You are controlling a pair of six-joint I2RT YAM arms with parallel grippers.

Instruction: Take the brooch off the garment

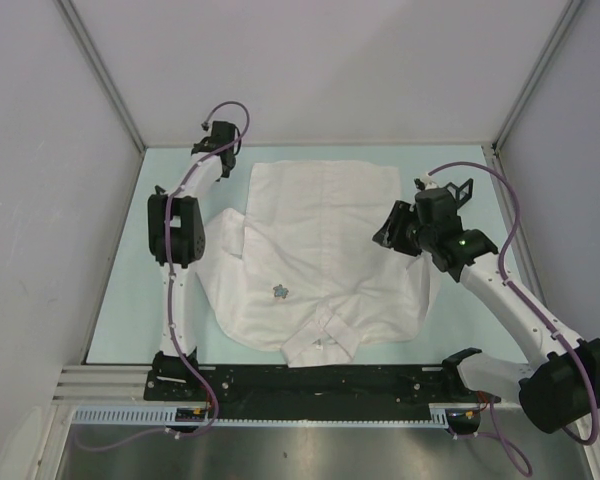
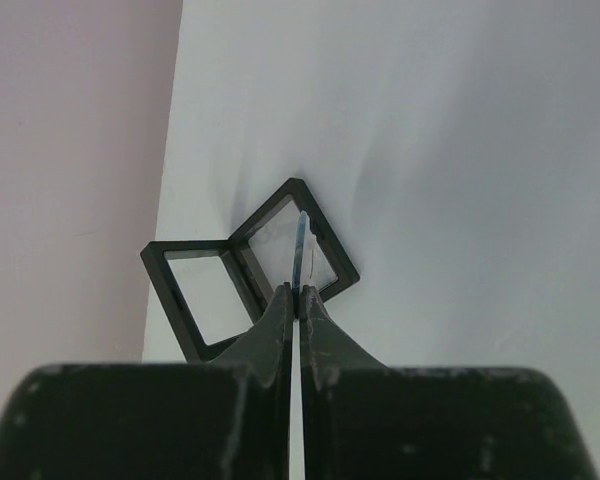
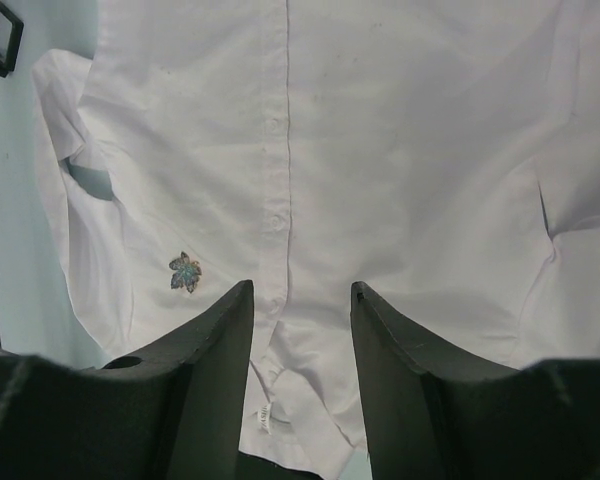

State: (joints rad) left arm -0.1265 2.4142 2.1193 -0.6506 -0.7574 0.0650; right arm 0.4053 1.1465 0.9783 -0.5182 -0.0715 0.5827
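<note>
Right tool (image 3: 300, 288) hangs wide over the garment (image 3: 400, 150), spread flat on the table (image 3: 5, 220) — brooch (image 3: 185, 272) pinned beside the button placket, open to reach; left tool (image 2: 296, 292) pinched closed, away by a black frame (image 2: 185, 246).

pale white walls (image 1: 310, 60) – light teal tabletop (image 1: 130, 300).

Thin matt cloth garment (image 1: 320, 260)

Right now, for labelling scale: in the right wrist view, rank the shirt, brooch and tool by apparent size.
1. Shirt, filling the view.
2. Right tool, inflated by nearness to the camera.
3. Brooch, smallest by far.
</note>
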